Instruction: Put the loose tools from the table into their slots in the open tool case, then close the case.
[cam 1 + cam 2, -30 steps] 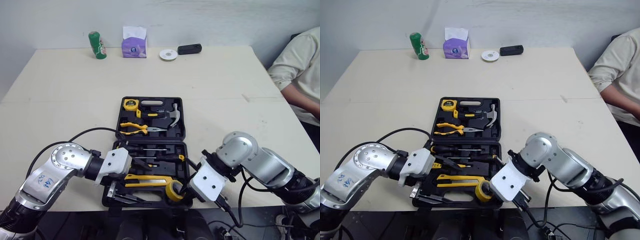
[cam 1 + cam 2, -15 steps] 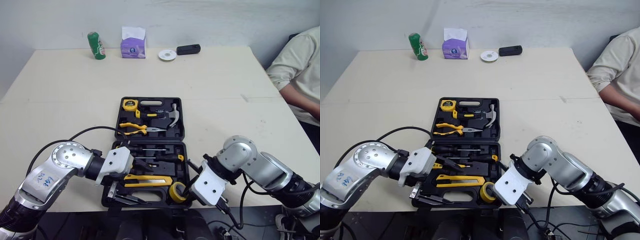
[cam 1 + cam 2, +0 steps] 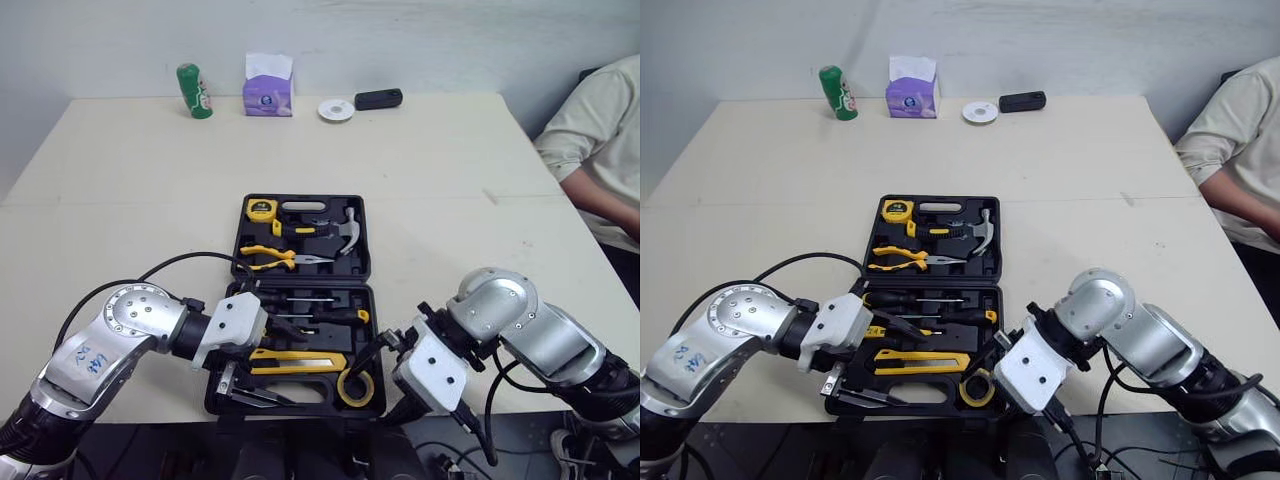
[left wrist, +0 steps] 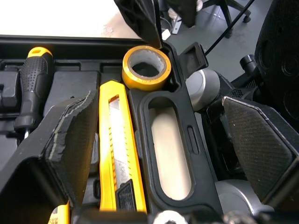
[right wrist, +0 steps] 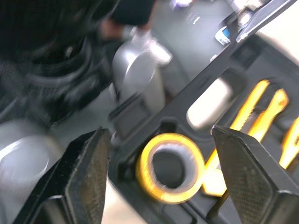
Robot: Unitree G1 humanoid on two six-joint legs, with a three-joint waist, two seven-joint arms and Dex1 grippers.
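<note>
Lying open at the middle of the table's near edge, the tool case has its lid flat toward the far side and its base half toward the robot; a tape measure, a hammer and pliers sit in the lid; screwdrivers, a yellow utility knife and a yellow tape roll sit in the base, the roll in its near right corner.

The left gripper hangs over the near left part of the base; its fingers are spread wide with nothing clamped; the knife and the case's handle slot lie below the gap; whether a finger touches the tools cannot be told.

The right gripper is at the near right corner of the case, its fingers also wide apart and holding nothing; the roll lies in line between them; one fingertip is just beside the roll, contact unclear.

A person's sleeve shows at the table's right edge.
</note>
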